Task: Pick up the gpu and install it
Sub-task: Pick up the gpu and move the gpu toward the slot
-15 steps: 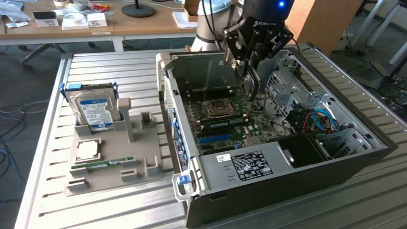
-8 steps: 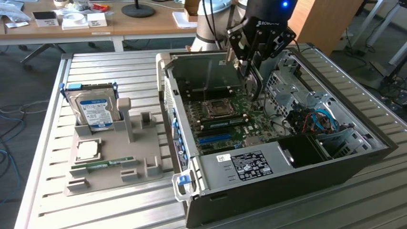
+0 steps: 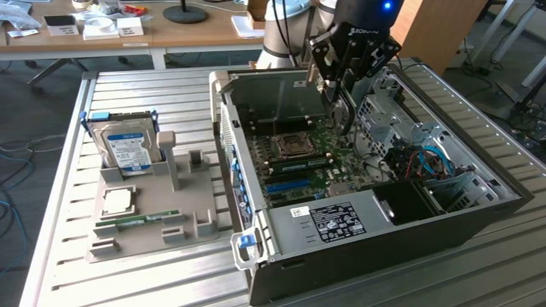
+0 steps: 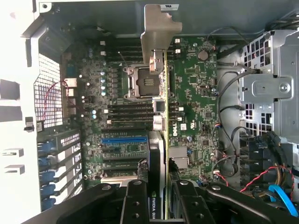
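Note:
The gpu (image 4: pixel 158 144) is seen edge-on in the wrist view: a green card with a black cooler block and a silver end bracket (image 4: pixel 156 32) at its far end. My gripper (image 4: pixel 158 198) is shut on it, one black finger (image 4: pixel 135 200) on each side. In the exterior view the gripper (image 3: pixel 341 89) hangs over the open computer case (image 3: pixel 477 217), and the gpu (image 3: pixel 341 114) hangs down from it on edge, above the green motherboard (image 3: pixel 298 163). The card is apart from the board, and its lower edge is over the middle of the board.
A blue slot (image 4: pixel 124 139) lies on the motherboard beside the card. A grey holder (image 3: pixel 145 217) on the exterior view's left carries a hard drive (image 3: pixel 126 148), a processor (image 3: pixel 117 201) and a memory stick (image 3: pixel 137 221). Drive cages and cables (image 3: pixel 426 160) fill the case's other side.

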